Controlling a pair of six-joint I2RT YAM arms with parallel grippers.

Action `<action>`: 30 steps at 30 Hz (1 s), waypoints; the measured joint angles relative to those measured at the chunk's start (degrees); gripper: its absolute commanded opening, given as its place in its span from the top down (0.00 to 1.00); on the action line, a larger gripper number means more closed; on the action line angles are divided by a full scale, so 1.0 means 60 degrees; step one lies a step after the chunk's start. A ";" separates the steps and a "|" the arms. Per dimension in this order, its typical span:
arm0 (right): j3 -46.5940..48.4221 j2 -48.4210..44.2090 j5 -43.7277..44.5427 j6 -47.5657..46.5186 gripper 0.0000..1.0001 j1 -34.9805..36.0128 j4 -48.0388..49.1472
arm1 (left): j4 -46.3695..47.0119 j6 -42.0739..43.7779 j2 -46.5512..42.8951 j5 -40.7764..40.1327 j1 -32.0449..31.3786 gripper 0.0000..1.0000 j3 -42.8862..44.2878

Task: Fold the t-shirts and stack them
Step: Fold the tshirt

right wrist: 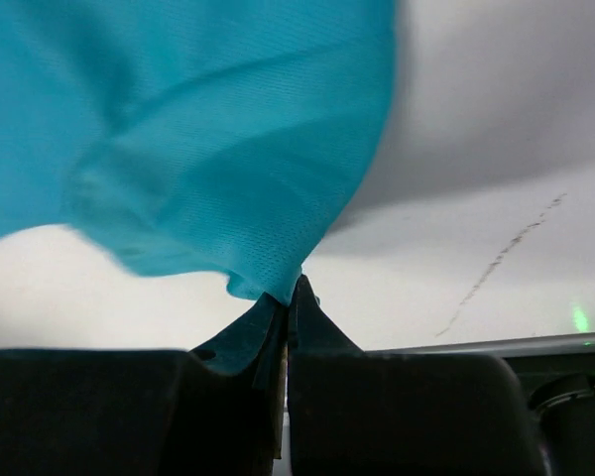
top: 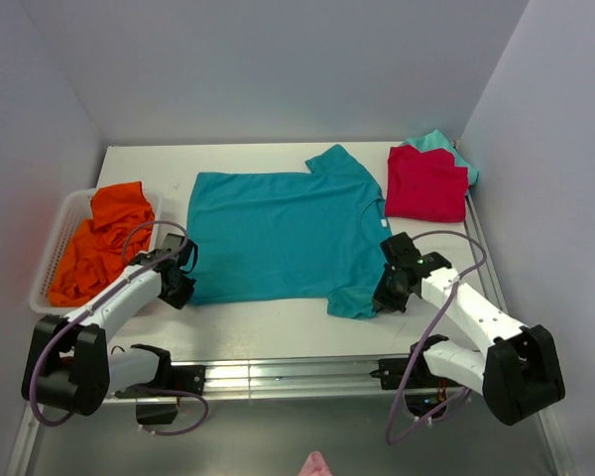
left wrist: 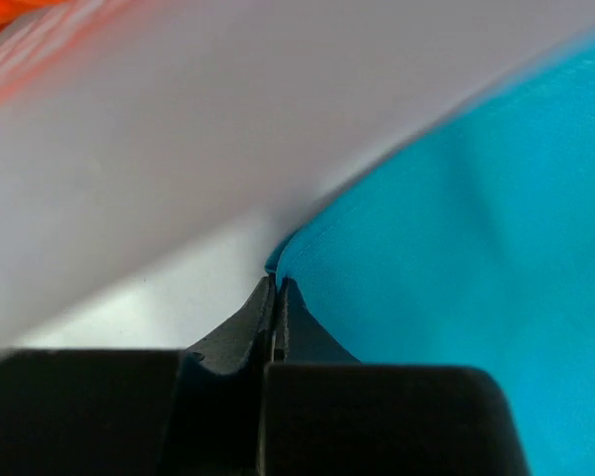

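Observation:
The teal-blue t-shirt [top: 278, 233] lies spread flat on the white table, neck to the right. My left gripper [top: 181, 285] is shut on its near-left hem corner [left wrist: 290, 248]. My right gripper [top: 385, 297] is shut on the edge of its near-right sleeve [right wrist: 268, 283]. A folded red t-shirt [top: 426, 183] lies at the far right on top of a light-teal one [top: 441, 142]. An orange t-shirt [top: 99, 243] is bunched in a white basket [top: 52, 253] at the left.
The basket stands just left of my left arm. The table's near edge is a metal rail [top: 297, 375]. Grey walls close in the back and both sides. The right wrist view shows bare table with a dark scratch [right wrist: 501, 263].

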 measured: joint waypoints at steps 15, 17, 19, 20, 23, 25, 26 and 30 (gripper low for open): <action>0.3381 0.0933 0.0102 0.0138 1.00 0.0000 -0.0925 | -0.0769 0.0641 0.0710 0.0353 0.0255 1.00 0.2280; 0.3632 0.1359 0.0138 0.0102 1.00 0.0000 -0.0929 | -0.0769 0.0747 0.1042 0.0444 0.0364 1.00 0.2583; 0.3971 0.1818 0.0193 0.0044 1.00 0.0000 -0.0943 | -0.0761 0.0827 0.1344 0.0499 0.0459 1.00 0.2860; 0.4186 0.2058 0.0229 0.0011 1.00 -0.0004 -0.0940 | -0.0761 0.0867 0.1526 0.0517 0.0514 1.00 0.3020; 0.5005 0.2951 0.0313 -0.0153 1.00 -0.0087 -0.0925 | -0.0754 0.0976 0.2004 0.0590 0.0670 1.00 0.3544; 0.5621 0.3563 0.0346 -0.0270 1.00 -0.0197 -0.0954 | -0.0772 0.1100 0.2390 0.0663 0.0809 1.00 0.4011; 0.5974 0.3883 0.0368 -0.0321 1.00 -0.0259 -0.0962 | -0.0747 0.1140 0.2626 0.0670 0.0882 1.00 0.4266; 0.8138 0.5803 0.0448 -0.0543 1.00 -0.0627 -0.1155 | -0.0754 0.1472 0.3938 0.0736 0.1290 0.99 0.5657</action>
